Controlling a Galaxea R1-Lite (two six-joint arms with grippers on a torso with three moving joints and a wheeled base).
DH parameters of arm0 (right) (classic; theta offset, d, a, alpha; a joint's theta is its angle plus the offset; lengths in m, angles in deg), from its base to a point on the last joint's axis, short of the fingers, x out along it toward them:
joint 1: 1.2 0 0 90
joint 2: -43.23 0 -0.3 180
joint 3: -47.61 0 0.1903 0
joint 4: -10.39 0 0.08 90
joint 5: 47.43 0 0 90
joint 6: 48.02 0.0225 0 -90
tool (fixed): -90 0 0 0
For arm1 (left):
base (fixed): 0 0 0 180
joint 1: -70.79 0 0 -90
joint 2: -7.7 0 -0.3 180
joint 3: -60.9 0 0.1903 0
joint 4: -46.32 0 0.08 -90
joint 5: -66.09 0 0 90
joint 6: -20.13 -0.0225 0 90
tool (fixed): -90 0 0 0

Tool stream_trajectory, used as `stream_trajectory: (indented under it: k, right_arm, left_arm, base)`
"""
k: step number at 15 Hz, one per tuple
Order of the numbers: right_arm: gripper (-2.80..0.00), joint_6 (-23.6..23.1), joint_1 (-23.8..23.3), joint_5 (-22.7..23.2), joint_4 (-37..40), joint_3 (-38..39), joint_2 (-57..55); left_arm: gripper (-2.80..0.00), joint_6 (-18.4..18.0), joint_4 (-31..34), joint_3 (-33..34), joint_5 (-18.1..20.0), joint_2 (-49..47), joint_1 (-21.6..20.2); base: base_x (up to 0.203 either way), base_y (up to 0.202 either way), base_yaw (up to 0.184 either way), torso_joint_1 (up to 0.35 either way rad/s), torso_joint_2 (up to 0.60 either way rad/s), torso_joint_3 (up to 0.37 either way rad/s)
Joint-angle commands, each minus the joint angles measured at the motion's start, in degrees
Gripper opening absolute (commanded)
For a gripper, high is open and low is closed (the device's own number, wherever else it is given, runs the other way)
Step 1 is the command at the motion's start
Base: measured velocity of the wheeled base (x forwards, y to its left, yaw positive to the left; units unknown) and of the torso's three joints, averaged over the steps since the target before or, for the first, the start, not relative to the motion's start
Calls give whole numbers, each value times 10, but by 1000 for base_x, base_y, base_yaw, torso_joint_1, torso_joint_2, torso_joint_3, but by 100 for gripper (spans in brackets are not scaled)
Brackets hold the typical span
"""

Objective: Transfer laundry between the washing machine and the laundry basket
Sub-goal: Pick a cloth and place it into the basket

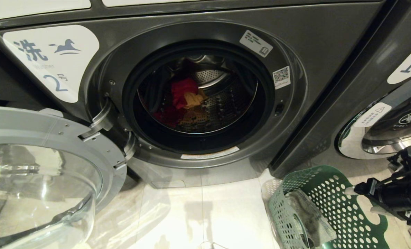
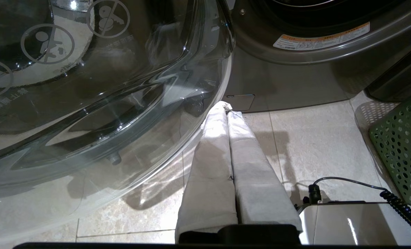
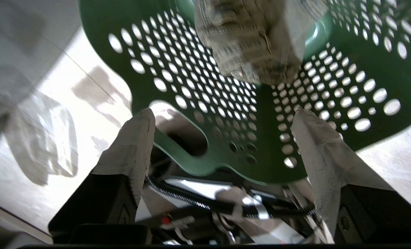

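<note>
Partway: red and mustard laundry [image 1: 184, 95] remains in washing machine [image 1: 205, 97] drum, frame centre; grey cloth [image 1: 309, 218] in laundry basket [image 1: 329, 207], lower right; right claw [image 1: 362, 200] spread, empty.

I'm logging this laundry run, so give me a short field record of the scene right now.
washing machine: number 2, door swung open
drum contents: red and mustard-yellow laundry
laundry basket: green, on the floor at the right, a grey-white cloth inside
right gripper: open, empty, at the basket's rim
left gripper: shut, empty, low beside the open door
</note>
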Motion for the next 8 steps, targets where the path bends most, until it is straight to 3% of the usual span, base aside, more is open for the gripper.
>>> stream_trajectory:
  k: [1,3,4,8]
  right_arm:
    - [0,-19,0,1,0,40,33]
    - [0,-36,8,2,0,74,78]
    - [-280,-38,24,2,0,92,104]
    - [-280,-45,106,0,13,117,192]
  left_arm:
    - [-280,0,1,0,0,-1,0]
    - [-280,0,0,0,0,-1,0]
    - [-280,0,0,0,0,-1,0]
    - [-280,0,0,0,0,-1,0]
  base:
    - [0,0,0,0,0,0]
    - [0,0,0,0,0,0]
    - [0,0,0,0,0,0]
    - [0,0,0,0,0,0]
